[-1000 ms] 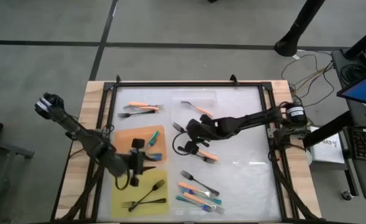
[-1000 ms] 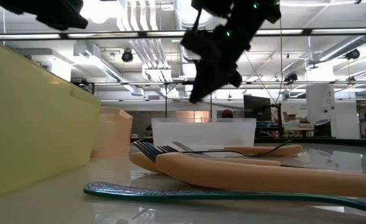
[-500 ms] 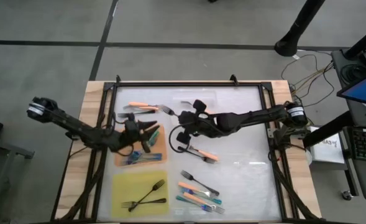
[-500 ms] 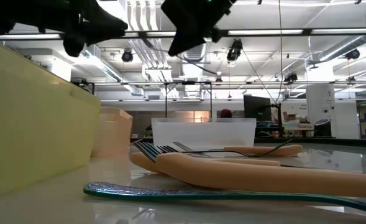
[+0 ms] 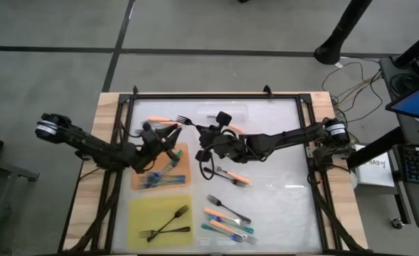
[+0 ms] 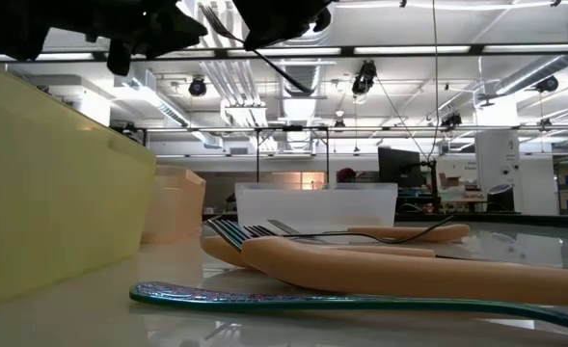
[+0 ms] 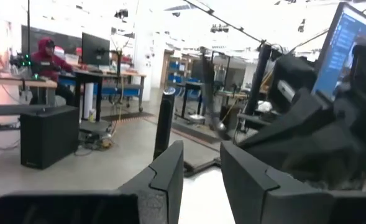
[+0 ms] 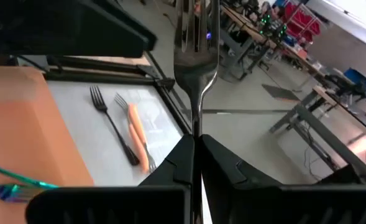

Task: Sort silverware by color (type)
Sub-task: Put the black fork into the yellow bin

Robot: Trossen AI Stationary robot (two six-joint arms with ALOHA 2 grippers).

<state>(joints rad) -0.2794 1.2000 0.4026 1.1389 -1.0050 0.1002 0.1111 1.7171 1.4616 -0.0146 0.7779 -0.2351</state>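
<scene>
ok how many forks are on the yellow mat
2, both black, on the yellow mat at the table's near left corner. One black fork lies diagonally; the other black fork lies flatter, crossing it. Nothing covers the mat, so none looks hidden.

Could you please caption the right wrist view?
Right gripper shut on a fork, tines up, near the orange mat.

Orange, teal, black and yellow on a pale table

The orange mat point(image 5: 159, 165) carries teal-handled forks point(image 5: 159, 179); just below it lies the yellow mat point(image 5: 159, 222) with two black forks point(image 5: 168, 222). Right of the yellow mat sit orange- and teal-handled forks point(image 5: 227, 219), mixed. Above the orange mat, an orange-handled fork point(image 5: 161, 121) beside what seems a black one. The table point(image 5: 280, 156) is whitish with a light wood rim, both arms dark. The right end effector point(image 8: 195, 146) holds a shiny black fork point(image 8: 196, 50).
</scene>
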